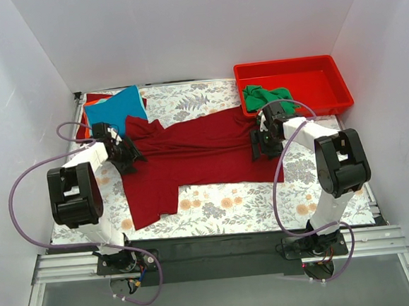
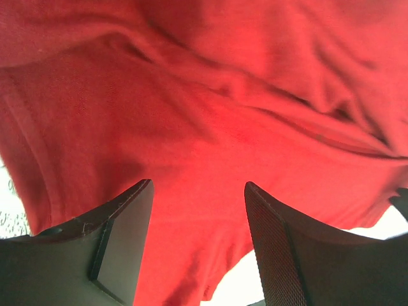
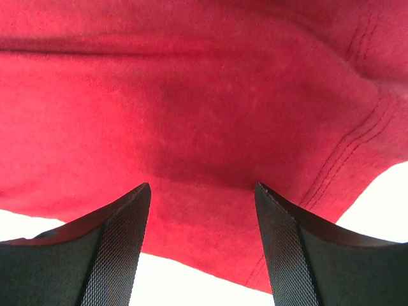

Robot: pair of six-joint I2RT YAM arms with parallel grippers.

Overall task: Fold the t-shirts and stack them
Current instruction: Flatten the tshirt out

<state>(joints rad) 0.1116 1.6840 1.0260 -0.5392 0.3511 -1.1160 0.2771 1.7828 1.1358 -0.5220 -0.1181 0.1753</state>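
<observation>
Dark red t-shirt (image 1: 204, 147) lies spread out, rumpled.

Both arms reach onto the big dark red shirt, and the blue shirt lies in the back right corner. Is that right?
Not quite: the blue shirt lies in the back left corner, as the top view shows. The rest holds: the left gripper and right gripper, both open, are at the dark red shirt.
</observation>
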